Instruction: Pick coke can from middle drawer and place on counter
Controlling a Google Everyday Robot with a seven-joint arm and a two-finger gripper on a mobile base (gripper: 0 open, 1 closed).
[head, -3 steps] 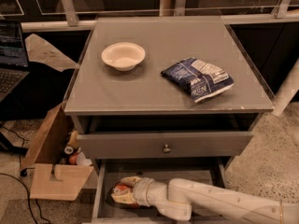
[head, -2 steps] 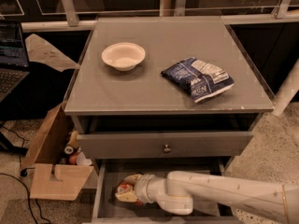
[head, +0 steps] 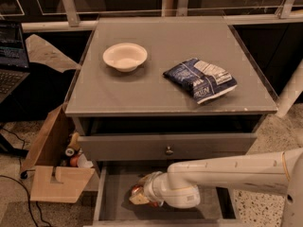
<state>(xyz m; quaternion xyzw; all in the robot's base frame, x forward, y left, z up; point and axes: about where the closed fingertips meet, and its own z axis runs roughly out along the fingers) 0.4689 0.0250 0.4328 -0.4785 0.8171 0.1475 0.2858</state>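
Item one, the gripper (head: 140,196): low inside the open drawer at the bottom of my view, its pale fingers (head: 139,200) closed on the small red-orange shiny metal coke can (head: 137,190), of which I see only patches of red around them. Item two, the wide shallow grey metal middle drawer (head: 116,200): pulled out, the can and gripper over its flat floor, left of centre. Item three, the cream-coloured arm (head: 227,171): reaching in from the right edge, crossing the drawer's right half. Item four, the closed grey drawer with a small round knob (head: 165,147): directly above the open one. Item five, the broad matte grey counter (head: 165,93): carrying a round white bowl (head: 125,56) at upper left and a crumpled blue-and-white chip bag (head: 200,79) at right, well apart. Item six, an open brown cardboard box (head: 52,174): on the floor left of the cabinet. Item seven, a laptop (head: 10,56): at the left edge.
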